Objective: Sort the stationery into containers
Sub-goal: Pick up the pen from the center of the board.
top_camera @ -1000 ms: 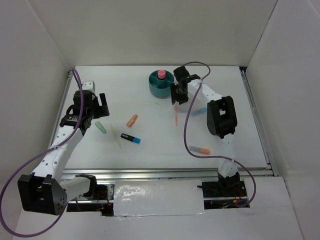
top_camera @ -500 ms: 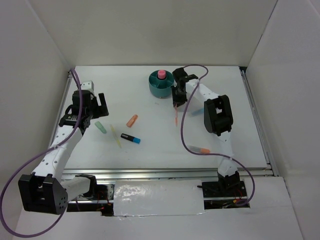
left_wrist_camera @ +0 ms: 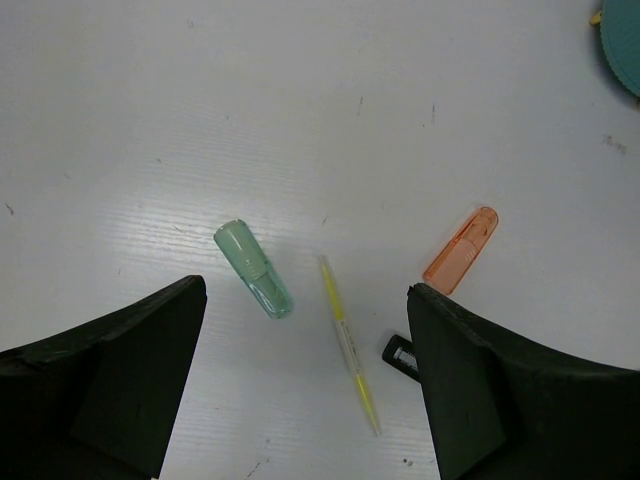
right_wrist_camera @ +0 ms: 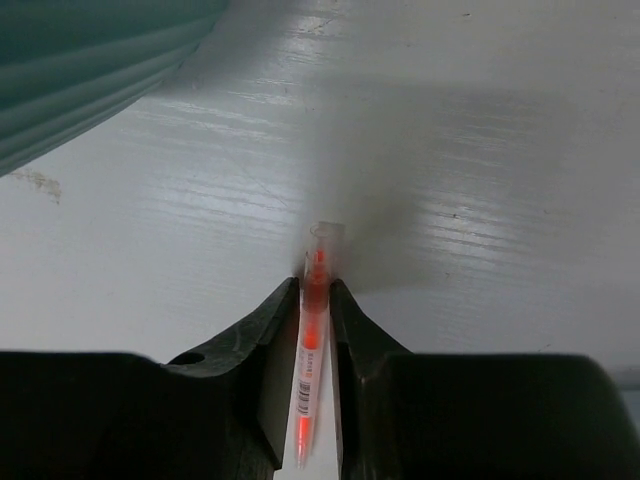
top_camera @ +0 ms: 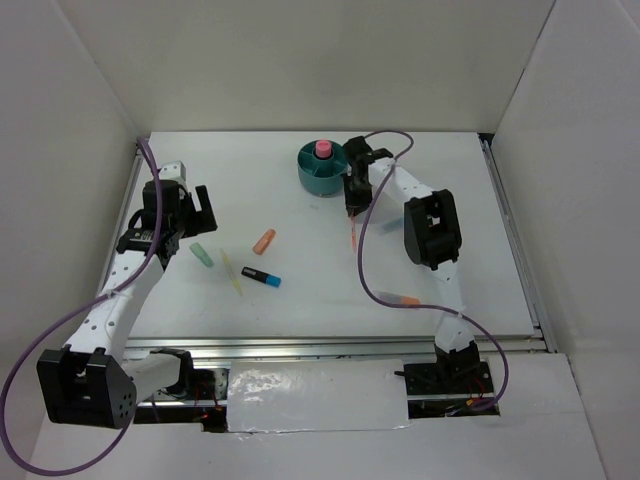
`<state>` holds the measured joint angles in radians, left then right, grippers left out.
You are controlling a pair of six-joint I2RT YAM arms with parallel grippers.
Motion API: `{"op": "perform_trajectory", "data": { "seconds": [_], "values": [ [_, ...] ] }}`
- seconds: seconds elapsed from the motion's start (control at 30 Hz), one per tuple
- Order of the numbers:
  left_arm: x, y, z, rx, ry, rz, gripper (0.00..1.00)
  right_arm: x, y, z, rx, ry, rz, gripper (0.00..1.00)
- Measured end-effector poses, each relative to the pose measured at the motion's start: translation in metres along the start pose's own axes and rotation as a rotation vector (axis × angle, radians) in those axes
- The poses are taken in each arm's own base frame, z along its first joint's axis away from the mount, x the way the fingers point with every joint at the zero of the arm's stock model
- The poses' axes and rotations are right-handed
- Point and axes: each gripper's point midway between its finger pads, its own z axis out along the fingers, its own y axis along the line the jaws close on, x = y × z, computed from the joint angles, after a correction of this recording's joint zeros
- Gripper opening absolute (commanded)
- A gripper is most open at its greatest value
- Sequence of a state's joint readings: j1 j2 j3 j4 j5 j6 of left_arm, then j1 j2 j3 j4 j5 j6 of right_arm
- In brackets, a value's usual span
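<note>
My right gripper point(top_camera: 352, 207) point(right_wrist_camera: 317, 285) is shut on a thin orange-red pen point(top_camera: 354, 236) point(right_wrist_camera: 312, 345), just right of the round teal container point(top_camera: 323, 170) point(right_wrist_camera: 90, 60). The pen's far end rests on the white table. A pink piece point(top_camera: 323, 149) stands in the container's centre well. My left gripper point(top_camera: 186, 214) point(left_wrist_camera: 305, 300) hovers open above the left group of stationery: a mint green marker point(top_camera: 202, 256) point(left_wrist_camera: 253, 269), a yellow pen point(top_camera: 232, 272) point(left_wrist_camera: 347, 343), an orange stub point(top_camera: 264, 241) point(left_wrist_camera: 461, 250) and a black and blue marker point(top_camera: 260, 277) point(left_wrist_camera: 398, 352).
An orange and grey marker point(top_camera: 400, 299) lies near the front right under the right arm's purple cable. A blue piece point(top_camera: 392, 222) shows beside the right arm, partly hidden. White walls enclose the table on three sides.
The right gripper's jaws have closed in on the orange-red pen, and the right arm has swung slightly left. The left gripper has barely moved.
</note>
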<state>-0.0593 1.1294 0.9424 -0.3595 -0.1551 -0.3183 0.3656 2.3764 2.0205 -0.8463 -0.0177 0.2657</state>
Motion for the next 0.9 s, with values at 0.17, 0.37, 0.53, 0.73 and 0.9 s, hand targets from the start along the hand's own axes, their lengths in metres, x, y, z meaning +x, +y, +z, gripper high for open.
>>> {"op": "perform_trajectory", "data": {
  "seconds": [0.17,0.37,0.53,0.73,0.9],
  "values": [
    [0.0,0.0,0.0,0.002,0.001,-0.001,0.94,0.001,0.001,-0.001,0.019,0.007,-0.033,0.0],
    [0.001,0.0,0.0,0.008,0.008,-0.003,0.95,0.008,0.012,-0.003,-0.032,0.014,-0.024,0.0],
    [0.002,-0.002,0.0,0.026,0.011,-0.007,0.96,0.009,0.016,-0.041,-0.098,-0.066,0.005,0.0],
    [0.005,-0.007,-0.002,0.072,-0.003,-0.011,0.97,-0.083,0.03,-0.178,-0.208,-0.553,0.001,0.0],
    [0.003,-0.011,-0.008,0.112,-0.048,-0.015,0.99,-0.137,0.022,-0.3,-0.237,-0.957,-0.006,0.0]
  ]
}}
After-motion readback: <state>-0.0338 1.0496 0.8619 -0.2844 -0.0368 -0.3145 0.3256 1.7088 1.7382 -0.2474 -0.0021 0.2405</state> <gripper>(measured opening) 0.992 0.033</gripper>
